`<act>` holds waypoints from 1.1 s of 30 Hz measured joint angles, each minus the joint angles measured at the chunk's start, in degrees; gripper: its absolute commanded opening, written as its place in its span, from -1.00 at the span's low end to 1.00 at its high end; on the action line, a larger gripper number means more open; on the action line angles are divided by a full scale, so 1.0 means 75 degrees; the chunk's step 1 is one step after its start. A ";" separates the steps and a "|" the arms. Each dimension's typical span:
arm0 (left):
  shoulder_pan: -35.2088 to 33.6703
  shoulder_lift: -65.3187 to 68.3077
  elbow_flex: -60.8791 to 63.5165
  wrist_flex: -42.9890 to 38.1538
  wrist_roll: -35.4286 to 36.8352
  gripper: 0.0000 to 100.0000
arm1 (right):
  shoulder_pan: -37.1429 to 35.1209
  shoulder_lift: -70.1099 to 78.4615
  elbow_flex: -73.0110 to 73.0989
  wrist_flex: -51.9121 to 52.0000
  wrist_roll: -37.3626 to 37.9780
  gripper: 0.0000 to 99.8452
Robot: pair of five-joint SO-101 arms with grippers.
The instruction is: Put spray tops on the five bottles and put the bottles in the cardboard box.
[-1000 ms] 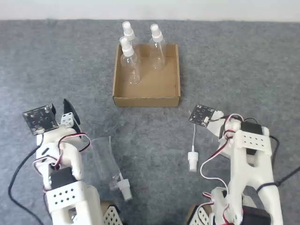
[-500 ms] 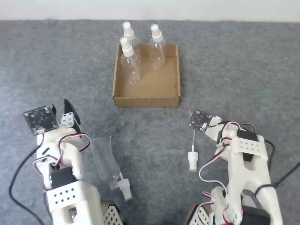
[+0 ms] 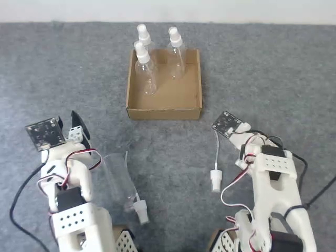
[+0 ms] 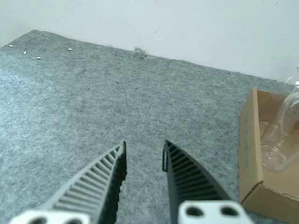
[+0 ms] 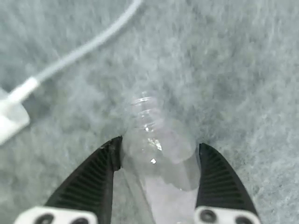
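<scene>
Bottles are counted at five, all clear, and white spray tops at five: three fitted, two loose.

On the left, the left gripper (image 4: pixel 145 144) is held over the grey carpet (image 3: pixel 273 68) with its jaws apart and nothing between them.

Just right of that arm, a lying bottle (image 3: pixel 118 178) is seen on the carpet. Its long axis runs near to far, and a loose top lies beside its near end.

At the middle, three upright bottles (image 3: pixel 146 73) are stood at the far side of the box (image 3: pixel 164 110), tops upward. Two are plainly inside; whether the rear left one is inside cannot be told.

Right of the middle, the other loose top (image 3: pixel 215 180) is laid on the carpet, its head nearer and its thin tube pointed away toward the box.

On the right, the held bottle (image 5: pixel 148 119) is clamped between the jaws of the right gripper (image 5: pixel 159 144). Its bare threaded neck is pointed away from the gripper, along the fingers, near that loose top.
</scene>
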 measured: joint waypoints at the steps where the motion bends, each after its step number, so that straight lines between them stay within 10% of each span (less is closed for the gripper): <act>1: 0.0000 0.0000 0.0000 0.0000 0.0000 -0.76 | -0.0082 0.0000 0.0000 -0.0012 -0.0188 -0.75; 33: -0.0012 0.0000 0.0000 0.0000 0.0000 -0.76 | -0.1207 0.1817 -0.2766 0.2544 -0.3247 -0.75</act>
